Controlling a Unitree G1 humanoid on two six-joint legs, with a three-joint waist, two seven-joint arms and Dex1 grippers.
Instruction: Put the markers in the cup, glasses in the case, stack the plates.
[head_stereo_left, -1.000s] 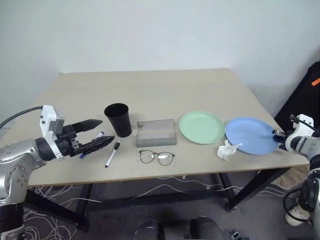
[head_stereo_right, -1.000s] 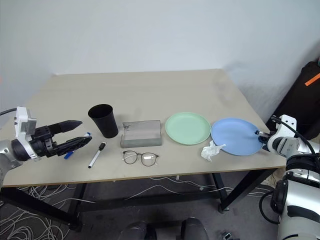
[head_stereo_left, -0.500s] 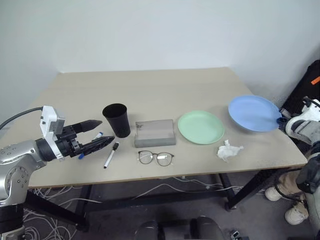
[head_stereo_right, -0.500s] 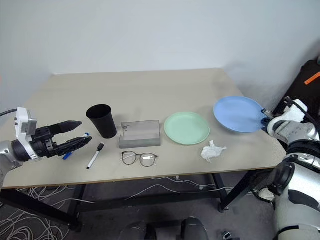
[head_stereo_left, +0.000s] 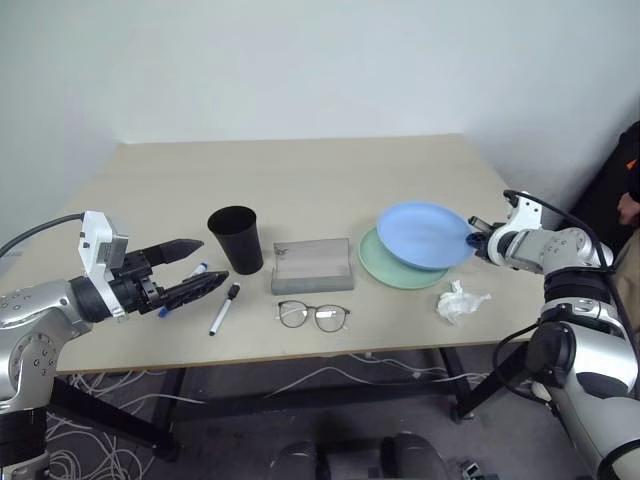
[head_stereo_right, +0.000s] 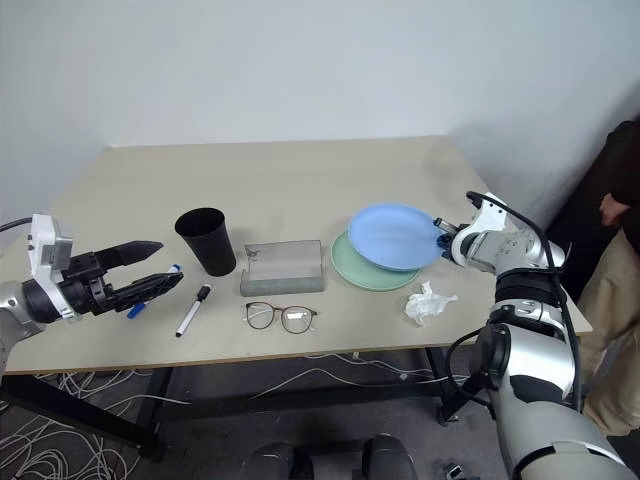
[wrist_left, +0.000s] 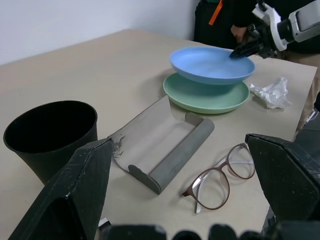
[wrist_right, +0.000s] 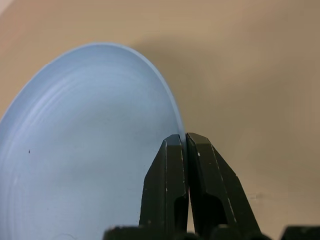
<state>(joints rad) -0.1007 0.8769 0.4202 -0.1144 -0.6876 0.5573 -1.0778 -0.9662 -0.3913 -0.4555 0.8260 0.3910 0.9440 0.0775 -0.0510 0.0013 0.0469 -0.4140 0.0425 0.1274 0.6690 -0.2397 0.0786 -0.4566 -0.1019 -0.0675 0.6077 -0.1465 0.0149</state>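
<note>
My right gripper (head_stereo_left: 474, 243) pinches the blue plate (head_stereo_left: 425, 234) above the green plate (head_stereo_left: 400, 270), right of center. My left gripper (head_stereo_left: 196, 268), lower left, is wide open, holding nothing.

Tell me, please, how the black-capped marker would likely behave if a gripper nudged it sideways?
The black-capped marker is a slim round barrel lying flat on the table, so it would probably roll. It looks light, so it would likely skid or spin easily.

Left gripper (head_stereo_left: 195, 265) held out low at the left, fingers spread wide and pointing toward the middle — nothing between them. Right arm reaching in from the right, elbow bent, right gripper (head_stereo_left: 474, 243) pinched tight on the rim of the blue plate (head_stereo_left: 425, 234) (carried off the surface).
</note>
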